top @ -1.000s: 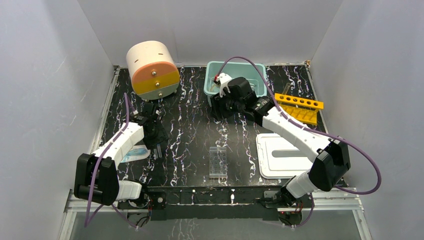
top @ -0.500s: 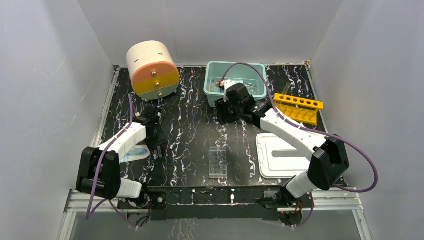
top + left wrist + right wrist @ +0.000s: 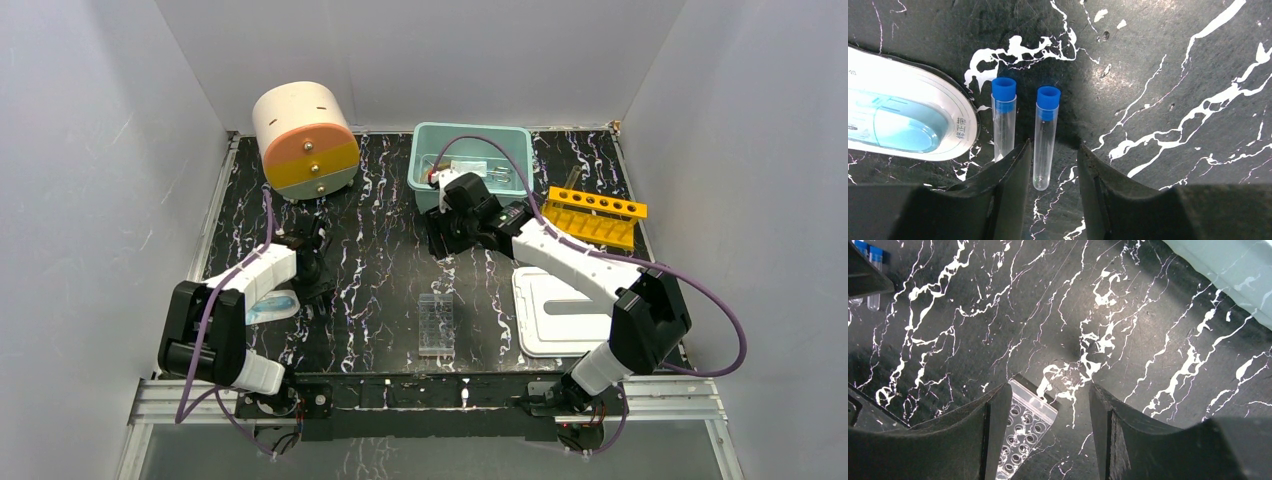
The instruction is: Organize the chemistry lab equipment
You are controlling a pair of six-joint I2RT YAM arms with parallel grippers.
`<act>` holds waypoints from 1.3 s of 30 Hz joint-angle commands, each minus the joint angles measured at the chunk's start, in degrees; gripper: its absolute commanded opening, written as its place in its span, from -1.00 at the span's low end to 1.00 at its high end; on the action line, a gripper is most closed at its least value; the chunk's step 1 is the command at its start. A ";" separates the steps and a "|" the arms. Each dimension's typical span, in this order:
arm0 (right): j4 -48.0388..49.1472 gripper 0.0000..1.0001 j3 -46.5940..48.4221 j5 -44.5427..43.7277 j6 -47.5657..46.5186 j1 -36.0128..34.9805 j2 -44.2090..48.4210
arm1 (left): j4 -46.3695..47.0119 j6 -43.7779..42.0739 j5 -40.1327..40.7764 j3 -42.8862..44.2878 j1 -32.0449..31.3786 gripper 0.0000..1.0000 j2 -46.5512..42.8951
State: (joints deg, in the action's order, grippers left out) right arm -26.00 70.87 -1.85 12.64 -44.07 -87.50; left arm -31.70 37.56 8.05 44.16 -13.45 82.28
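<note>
Two blue-capped tubes (image 3: 1044, 140) side by side

Bare black tabletop (image 3: 380, 270) lies open between the arms, broken by the clear well plate (image 3: 436, 323) near the front edge. A capped tube (image 3: 1004, 120) and a blister pack (image 3: 908, 120) crowd one finger of the left gripper (image 3: 1053, 150); the teal bin (image 3: 421, 170) walls the right gripper's (image 3: 1048, 390) far side.
</note>
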 commanded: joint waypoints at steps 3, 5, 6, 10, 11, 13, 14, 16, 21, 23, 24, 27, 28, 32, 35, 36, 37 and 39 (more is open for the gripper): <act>-0.23 0.33 -0.81 -1.49 -0.51 -1.28 0.58 | 0.88 -2.06 0.19 -0.50 0.09 -0.42 1.41; -1.10 0.33 -1.08 -1.90 0.08 -1.80 0.70 | 1.02 -2.43 0.05 -0.40 0.08 -0.53 1.76; -1.65 0.33 -1.35 -2.19 0.36 -2.13 0.87 | 1.14 -2.63 -0.01 -0.39 0.02 -0.59 1.87; -6.64 0.38 -2.67 -5.15 4.20 -4.07 2.60 | 0.95 -3.65 -0.65 -0.01 0.01 -0.90 1.42; -7.97 0.39 -3.36 -5.54 5.42 -4.74 3.32 | 0.84 -3.78 -0.93 0.15 -0.06 -0.93 0.90; -10.00 0.42 -5.27 -5.94 8.04 -6.63 5.14 | 0.66 -3.89 -1.47 0.64 -0.04 -0.94 -0.53; -11.22 0.43 -6.16 -6.13 9.31 -8.22 6.33 | 0.60 -3.94 -2.10 1.00 -0.07 -0.94 -1.38; -13.62 0.45 -7.48 -6.94 12.52 -11.01 7.75 | 0.60 -4.07 -3.99 1.71 -0.15 -0.94 -3.57; -17.36 0.47 -11.04 -8.04 18.97 -18.92 9.33 | 0.69 -4.76 -6.21 3.00 -0.56 -0.90 -6.73; -17.80 0.48 -12.52 -8.33 21.08 -22.25 9.70 | 1.09 -4.94 -6.46 2.99 -0.61 -0.90 -7.47; -17.85 0.48 -13.69 -8.59 22.00 -23.83 9.98 | 1.53 -5.09 -6.55 2.77 -0.62 -0.90 -7.80; -18.12 0.48 -16.76 -8.60 25.39 -27.13 11.64 | 2.57 -5.60 -6.65 2.17 -0.70 -0.90 -8.27; -18.08 0.48 -17.87 -8.61 26.57 -27.94 12.33 | 2.60 -5.69 -6.69 2.16 -0.70 -0.90 -8.28; -15.24 0.48 -21.91 -9.59 29.32 -28.87 14.53 | 2.51 -5.92 -7.72 3.03 -0.77 -0.90 -8.94; -10.39 0.48 -23.85 -11.50 29.11 -28.82 13.29 | 2.36 -5.79 -8.05 4.23 -0.77 -0.90 -9.02; -8.71 0.48 -24.19 -11.90 28.70 -28.87 12.18 | 2.35 -5.75 -8.05 4.77 -0.77 -0.90 -8.92; -7.60 0.47 -24.17 -12.35 28.45 -28.86 10.91 | 2.36 -5.67 -8.05 5.26 -0.78 -0.89 -8.73; -6.30 0.46 -23.24 -13.19 27.64 -28.85 8.26 | 1.96 -5.53 -8.05 6.75 -0.79 -0.90 -8.47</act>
State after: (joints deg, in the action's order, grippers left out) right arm -38.48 47.00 -11.46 39.72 -72.77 -75.83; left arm -28.97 32.53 0.82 46.96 -14.00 75.50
